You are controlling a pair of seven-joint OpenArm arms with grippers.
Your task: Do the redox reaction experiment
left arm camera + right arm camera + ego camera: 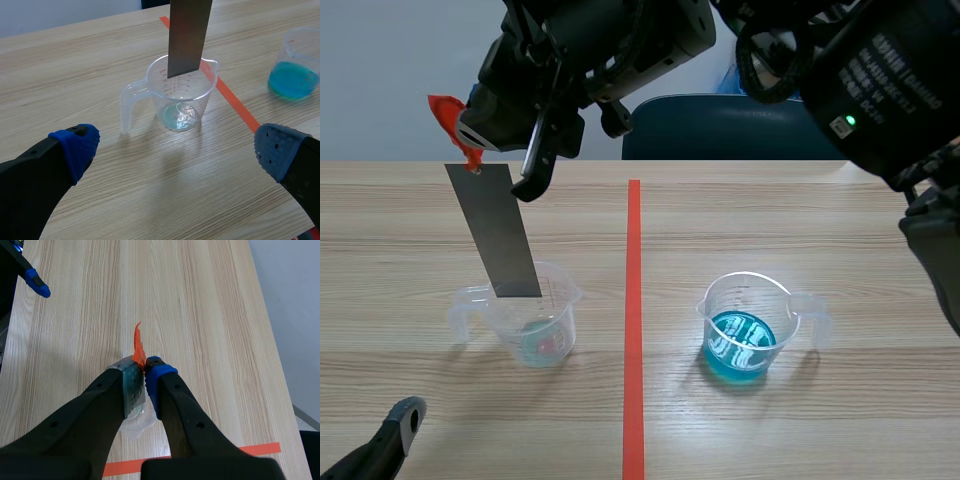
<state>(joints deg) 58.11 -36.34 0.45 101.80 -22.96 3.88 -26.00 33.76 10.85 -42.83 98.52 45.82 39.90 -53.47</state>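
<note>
Scene view: raised R claw (470, 138) pinches orange ribbon of metal strip (505, 235) at beaker (535, 335) rim; L claw (175, 145) spread, low.

The right arm (650, 25) stood raised and reached in past the middle, its right gripper (470, 135) angled downward, fingers clamped on the orange ribbon at the top end of a metal strip (500, 235). The left gripper (177, 145) sat low, its blue pads (80, 145) spread wide apart and holding nothing.
</note>
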